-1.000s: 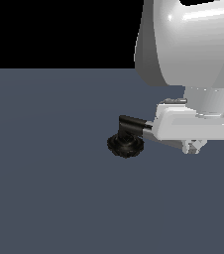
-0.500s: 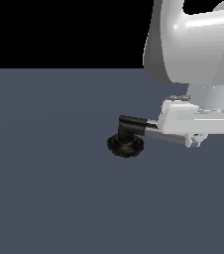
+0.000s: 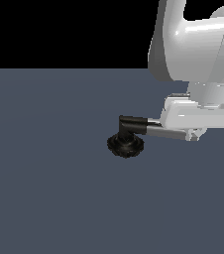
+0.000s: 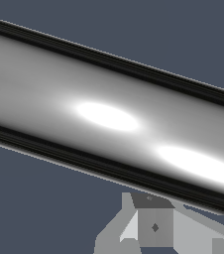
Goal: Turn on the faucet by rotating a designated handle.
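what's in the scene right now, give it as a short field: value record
faucet: small fixture on the dark floor, black ridged round base
handle: chrome bar running from the black elbow toward the exterior view's right, far end hidden by the gripper
gripper: white, over the handle's outer end; open or shut cannot be told
wrist view: chrome bar fills the picture, very close
contact: looks likely, not certain

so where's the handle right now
In the exterior view the handle runs from the faucet toward that view's right, its far end under the claw.
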### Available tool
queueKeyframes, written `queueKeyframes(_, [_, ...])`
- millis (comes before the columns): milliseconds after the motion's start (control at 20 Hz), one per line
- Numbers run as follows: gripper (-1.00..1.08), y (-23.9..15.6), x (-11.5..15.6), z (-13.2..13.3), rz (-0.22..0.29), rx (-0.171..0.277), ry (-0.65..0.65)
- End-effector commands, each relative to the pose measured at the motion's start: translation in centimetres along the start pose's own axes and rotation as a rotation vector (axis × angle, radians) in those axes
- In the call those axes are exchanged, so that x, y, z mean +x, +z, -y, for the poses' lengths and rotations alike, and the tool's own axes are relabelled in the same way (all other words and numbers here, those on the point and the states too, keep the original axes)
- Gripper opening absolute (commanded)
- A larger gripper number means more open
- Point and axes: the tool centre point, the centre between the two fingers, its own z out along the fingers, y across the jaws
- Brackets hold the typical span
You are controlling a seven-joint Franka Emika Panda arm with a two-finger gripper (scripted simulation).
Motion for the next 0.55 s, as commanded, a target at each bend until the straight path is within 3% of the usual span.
queueKeyframes(0, [-1.0,0.0,0.9,-0.8,-0.005,-0.004,0.0])
queueKeyframes(500, [-1.0,-0.1,3.1,-2.8,-0.005,-0.005,0.003])
